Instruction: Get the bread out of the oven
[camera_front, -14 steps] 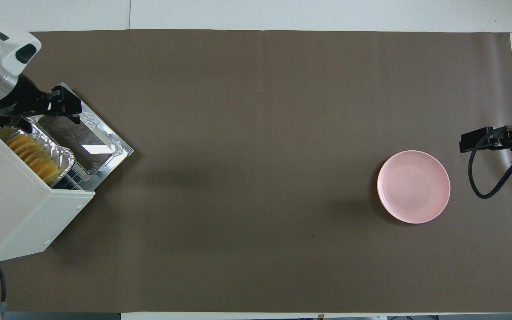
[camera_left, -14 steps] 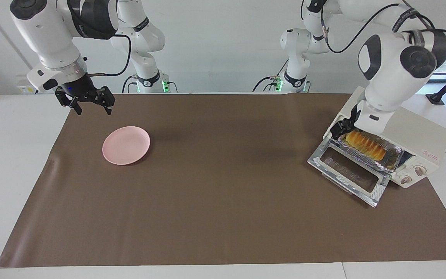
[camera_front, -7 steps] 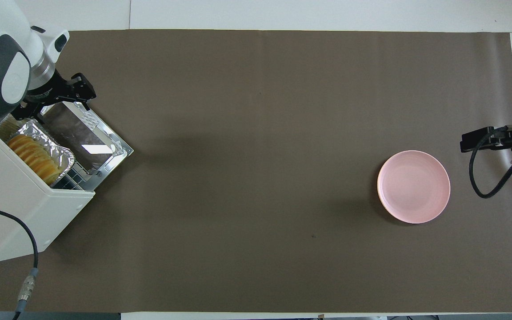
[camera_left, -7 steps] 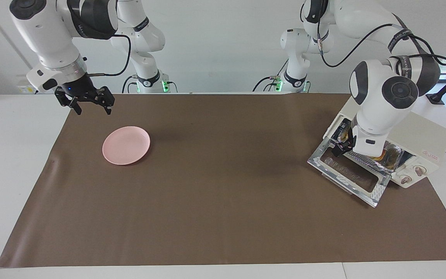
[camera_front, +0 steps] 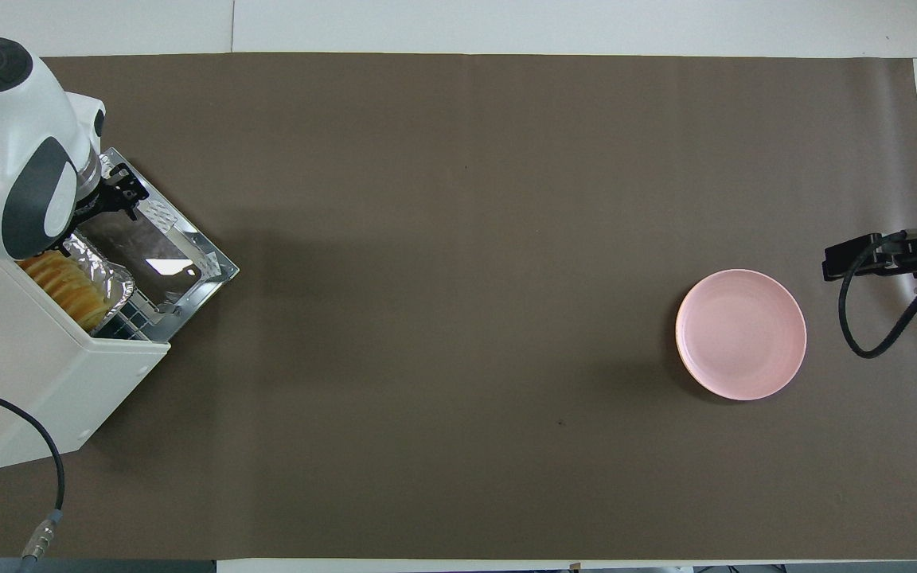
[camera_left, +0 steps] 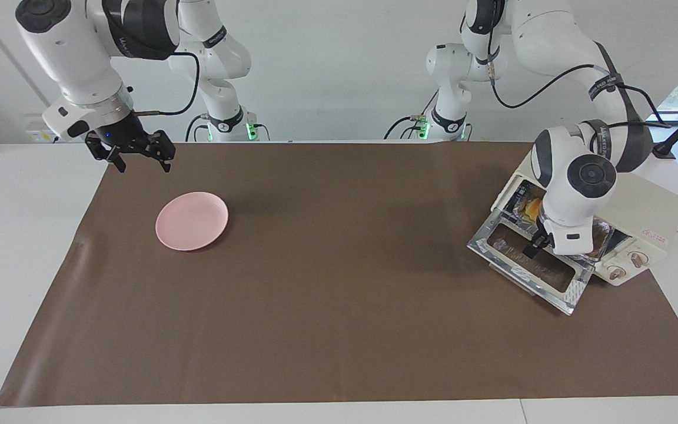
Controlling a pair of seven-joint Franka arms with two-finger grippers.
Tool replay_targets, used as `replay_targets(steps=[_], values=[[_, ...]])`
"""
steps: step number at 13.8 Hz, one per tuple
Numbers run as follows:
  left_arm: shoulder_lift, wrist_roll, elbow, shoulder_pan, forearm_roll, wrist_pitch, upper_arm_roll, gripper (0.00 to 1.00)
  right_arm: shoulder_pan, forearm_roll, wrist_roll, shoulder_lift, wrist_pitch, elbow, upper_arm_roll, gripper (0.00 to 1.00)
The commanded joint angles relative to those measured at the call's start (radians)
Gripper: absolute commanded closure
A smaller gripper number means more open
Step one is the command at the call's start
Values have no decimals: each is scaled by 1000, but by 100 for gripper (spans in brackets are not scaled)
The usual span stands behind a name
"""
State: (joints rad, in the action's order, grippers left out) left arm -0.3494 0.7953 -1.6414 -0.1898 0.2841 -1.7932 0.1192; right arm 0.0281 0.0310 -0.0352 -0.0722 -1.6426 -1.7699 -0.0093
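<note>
The cream-white toaster oven (camera_left: 639, 218) sits at the left arm's end of the tabletop, on the edge of the brown mat (camera_left: 339, 306), its glass door (camera_left: 530, 265) folded down flat onto the mat toward the table's middle. The bread (camera_front: 68, 288), a ridged golden loaf, lies in a crinkled foil tray (camera_front: 112, 274) on the rack just inside the oven's mouth, partly covered by the arm above. The left gripper (camera_left: 536, 247) hangs over the open door close to the tray's edge, fingers spread wide and empty. The right gripper (camera_left: 138, 154) waits in the air over the mat's edge at the right arm's end, also wide open, holding nothing. A pink plate (camera_left: 192, 220) lies near the middle of that edge, well apart from the oven, with a broad bare stretch of mat between them
</note>
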Motion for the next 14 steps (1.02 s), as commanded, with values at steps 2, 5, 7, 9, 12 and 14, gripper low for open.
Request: replay_targets(steps=[2, 5, 7, 9, 12, 14], values=[[50, 41, -113, 0, 27, -98, 13, 0, 3, 9, 12, -38, -6, -51, 3, 0], [46, 41, -121, 9, 27, -132, 19, 0, -2, 6, 14, -38, -19, -51, 5, 0], [43, 41, -124, 13, 27, -147, 19, 0, -2, 1, 14, -38, -23, -51, 5, 0], [46, 41, -153, 18, 27, -181, 19, 0, -2, 1, 14, -38, -23, -52, 5, 0], [38, 64, -156, 20, 27, -199, 20, 0, -2, 1, 14, -44, -28, -63, 5, 0], [33, 96, -158, 20, 27, -207, 19, 0, -2, 1, 14, -44, -29, -63, 6, 0]])
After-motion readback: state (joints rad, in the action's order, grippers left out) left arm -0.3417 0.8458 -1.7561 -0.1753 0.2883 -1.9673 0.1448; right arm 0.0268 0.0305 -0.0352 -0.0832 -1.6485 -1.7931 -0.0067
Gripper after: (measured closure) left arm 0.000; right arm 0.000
